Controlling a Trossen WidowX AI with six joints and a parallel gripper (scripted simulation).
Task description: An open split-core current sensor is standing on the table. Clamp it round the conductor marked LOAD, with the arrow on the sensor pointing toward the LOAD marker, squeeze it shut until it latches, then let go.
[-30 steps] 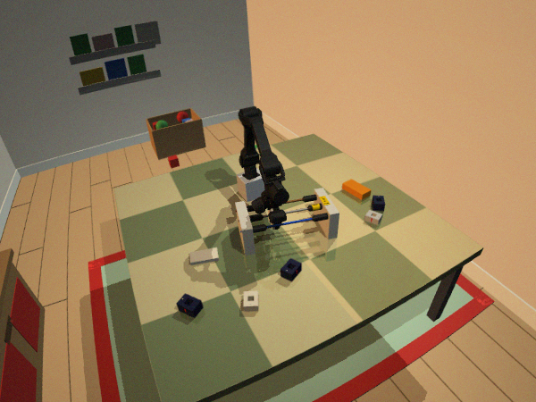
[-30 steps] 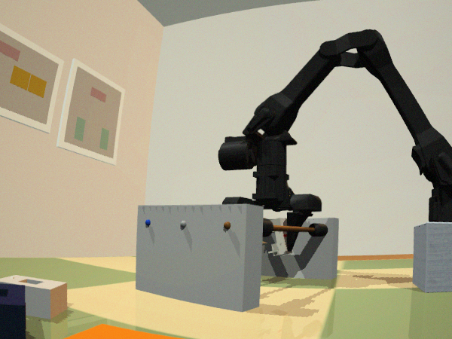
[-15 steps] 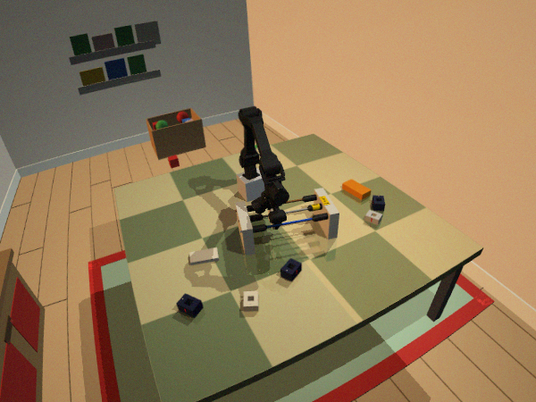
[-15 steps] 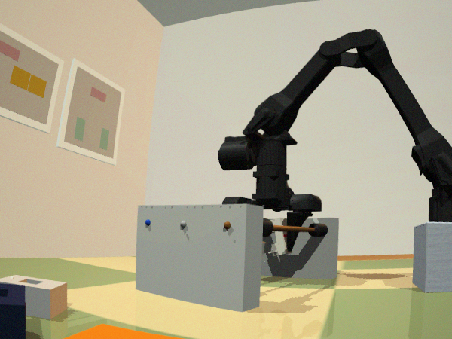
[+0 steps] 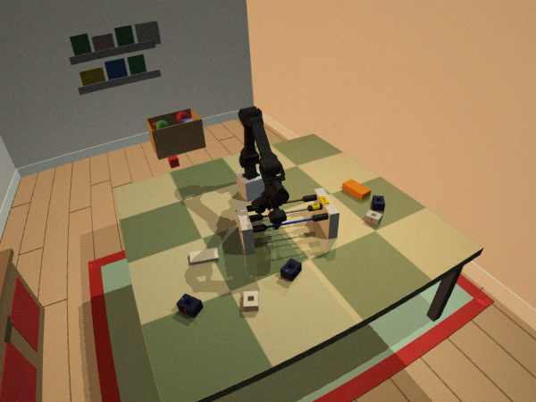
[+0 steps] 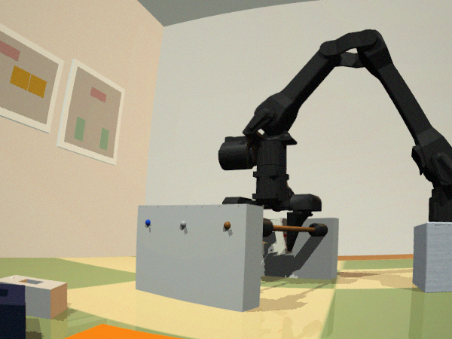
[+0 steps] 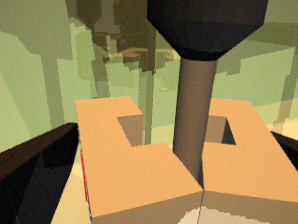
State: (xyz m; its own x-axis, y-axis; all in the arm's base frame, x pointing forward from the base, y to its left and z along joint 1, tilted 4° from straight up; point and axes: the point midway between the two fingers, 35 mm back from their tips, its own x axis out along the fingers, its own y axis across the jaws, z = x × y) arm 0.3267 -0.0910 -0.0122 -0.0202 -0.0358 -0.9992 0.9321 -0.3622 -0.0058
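The open sensor [image 7: 135, 165] [image 6: 279, 241] is between the fingers of my gripper [image 7: 163, 132], which is shut on it. A conductor rod [image 7: 192, 110] runs between the two sensor halves, which stand apart at their far ends and meet at the near edge. It appears to be the middle grey conductor [image 5: 298, 210], with a yellow sleeve [image 5: 314, 207] by the right block. A red mark [image 7: 84, 177] shows edge-on on the sensor's left side; the arrow's direction cannot be told. The yellow label [image 5: 324, 200] is too small to read. The arm hides the sensor in the top view.
A brown conductor [image 5: 300, 200] [image 6: 294, 228] and a blue conductor [image 5: 295, 221] flank the middle one between the left block [image 5: 247, 234] and right block [image 5: 333, 225]. Dark sensors [image 5: 291, 269] [image 5: 189, 305], a white one [image 5: 250, 305], a white bar [image 5: 203, 256] and an orange block [image 5: 355, 189] lie around.
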